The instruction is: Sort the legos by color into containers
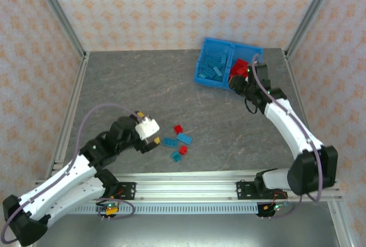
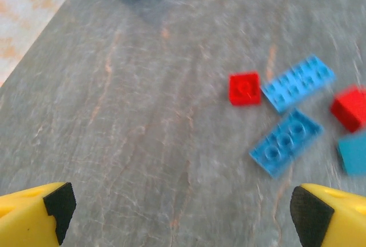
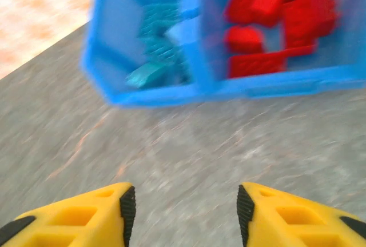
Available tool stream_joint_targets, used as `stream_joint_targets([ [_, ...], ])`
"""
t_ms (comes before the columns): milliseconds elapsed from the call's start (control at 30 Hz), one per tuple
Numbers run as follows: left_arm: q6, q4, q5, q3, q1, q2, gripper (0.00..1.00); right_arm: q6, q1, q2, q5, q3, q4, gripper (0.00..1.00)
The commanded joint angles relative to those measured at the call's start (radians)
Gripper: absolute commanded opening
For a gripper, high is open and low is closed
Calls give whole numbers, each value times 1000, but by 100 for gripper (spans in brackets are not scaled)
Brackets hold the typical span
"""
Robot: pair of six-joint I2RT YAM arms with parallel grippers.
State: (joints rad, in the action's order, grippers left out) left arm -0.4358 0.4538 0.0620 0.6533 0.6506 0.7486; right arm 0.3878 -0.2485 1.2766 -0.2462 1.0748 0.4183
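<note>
Inside the bin (image 1: 201, 64) most legos (image 1: 239, 68) lie sorted; five loose bricks (image 1: 184, 138) wait on the desk (image 1: 126, 87); left gripper (image 2: 183, 207) and right gripper (image 3: 183, 204) gape empty

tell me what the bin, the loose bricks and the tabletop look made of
The bin looks like thin moulded plastic: uniform blue, seemingly translucent, slight sheen. The loose bricks look like hard smooth plastic, with moulded studs and saturated red and light blue colour. The tabletop is matt grey with stone-like veining, possibly printed laminate or a mat.
</note>
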Motion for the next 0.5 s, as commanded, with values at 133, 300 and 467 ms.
stream_joint_targets([
  [133,668,-79,-32,249,-18,277,100,-94,-57,-109,-261,-111,178,54],
  [300,1017,13,-128,357,-18,531,100,-106,-58,-207,-261,-147,240,58],
  [467,1246,85,-121,447,11,762,97,-94,-58,-211,-194,-165,232,68],
])
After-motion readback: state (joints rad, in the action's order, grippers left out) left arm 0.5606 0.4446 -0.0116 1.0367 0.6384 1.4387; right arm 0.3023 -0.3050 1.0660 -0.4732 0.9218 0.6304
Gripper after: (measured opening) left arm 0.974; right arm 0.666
